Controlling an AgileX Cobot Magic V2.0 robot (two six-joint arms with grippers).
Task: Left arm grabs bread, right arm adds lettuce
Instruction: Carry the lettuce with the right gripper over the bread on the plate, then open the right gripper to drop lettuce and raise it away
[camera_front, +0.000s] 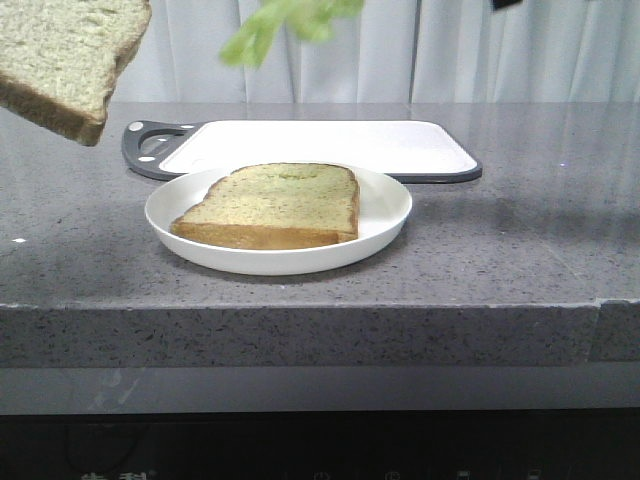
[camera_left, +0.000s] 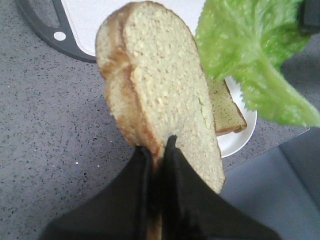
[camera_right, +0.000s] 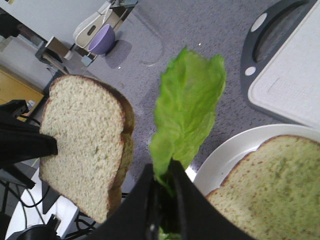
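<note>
My left gripper (camera_left: 157, 147) is shut on the lower edge of the thick bread slice (camera_left: 160, 95) and holds it in the air. In the front view the bread (camera_front: 65, 55) hangs at the upper left, above the counter. My right gripper (camera_right: 162, 172) is shut on the stem end of the green lettuce leaf (camera_right: 187, 110). The lettuce (camera_front: 285, 25) hangs high above the far side of the plate and is blurred in the front view. Both grippers are out of the front view. In the right wrist view the bread (camera_right: 82, 145) is beside the lettuce, apart from it.
A white plate (camera_front: 385, 215) at the counter's middle holds a thinner, flatter bread slice (camera_front: 275, 205). A white cutting board with a dark grey rim (camera_front: 320, 145) lies behind the plate. The counter's front edge is close in front of the plate. A purple cup (camera_right: 102, 39) stands on the counter.
</note>
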